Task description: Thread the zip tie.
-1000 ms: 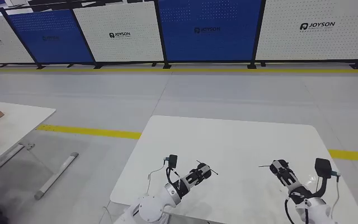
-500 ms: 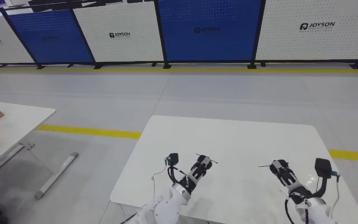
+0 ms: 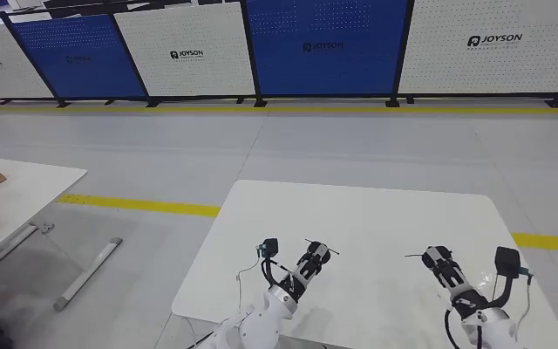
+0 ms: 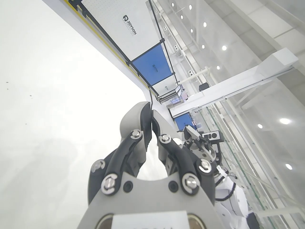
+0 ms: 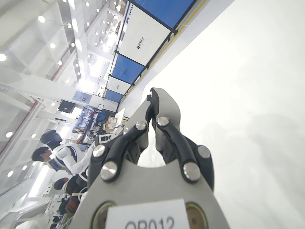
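On the white table [image 3: 366,209], near its front edge, both arms hold thin black strips. My left gripper [image 3: 318,249] is shut on a black zip tie [image 3: 332,252], whose ends stick out on both sides of the fingers. In the left wrist view the zip tie [image 4: 150,96] rises as a thin line from between the closed fingertips of the left gripper [image 4: 151,107]. My right gripper [image 3: 429,256], farther right, is shut on a thin black strip [image 3: 411,256] that points toward the left arm. The right gripper [image 5: 151,96] shows its fingers pressed together. A wide gap separates the two grippers.
The tabletop around and beyond the grippers is bare white. A second white table [image 3: 26,188] stands off to the far left. Blue and white pegboard panels [image 3: 323,48] line the back, behind a yellow floor stripe.
My left gripper has lifted slightly toward the table's middle with the zip tie, mostly in the first half second. The right arm has risen a touch.
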### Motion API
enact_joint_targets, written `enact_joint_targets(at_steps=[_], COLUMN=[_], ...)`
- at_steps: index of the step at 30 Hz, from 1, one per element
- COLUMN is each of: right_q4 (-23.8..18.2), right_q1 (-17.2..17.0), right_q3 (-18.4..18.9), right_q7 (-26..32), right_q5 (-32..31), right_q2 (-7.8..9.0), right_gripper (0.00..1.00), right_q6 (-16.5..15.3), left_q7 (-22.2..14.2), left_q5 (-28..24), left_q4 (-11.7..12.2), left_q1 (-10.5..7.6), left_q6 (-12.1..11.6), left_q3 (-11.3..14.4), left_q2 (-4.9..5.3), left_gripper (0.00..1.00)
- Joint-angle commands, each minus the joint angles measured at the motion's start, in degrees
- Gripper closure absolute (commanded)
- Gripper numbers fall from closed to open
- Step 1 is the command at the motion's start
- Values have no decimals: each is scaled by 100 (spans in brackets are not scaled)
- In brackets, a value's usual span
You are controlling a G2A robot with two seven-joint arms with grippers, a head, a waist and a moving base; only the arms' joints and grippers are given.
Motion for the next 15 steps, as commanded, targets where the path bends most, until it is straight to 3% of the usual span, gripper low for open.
enact_joint_targets(at_steps=[1, 6, 15], right_q4=[19, 102, 124], right_q1=[-97, -114, -72], right_q3=[-138, -636, -675], right_q7=[-211, -480, -574], right_q5=[-45, -611, -612], right_q2=[-40, -140, -167], right_gripper=[100, 100, 100], right_q6=[-197, -395, -401], left_q7=[0, 0, 0], left_q5=[0, 0, 0], left_q4=[0, 0, 0], left_q1=[0, 0, 0], left_q6=[0, 0, 0], left_q3=[0, 0, 0], left_q2=[0, 0, 0], left_gripper=[100, 100, 100])
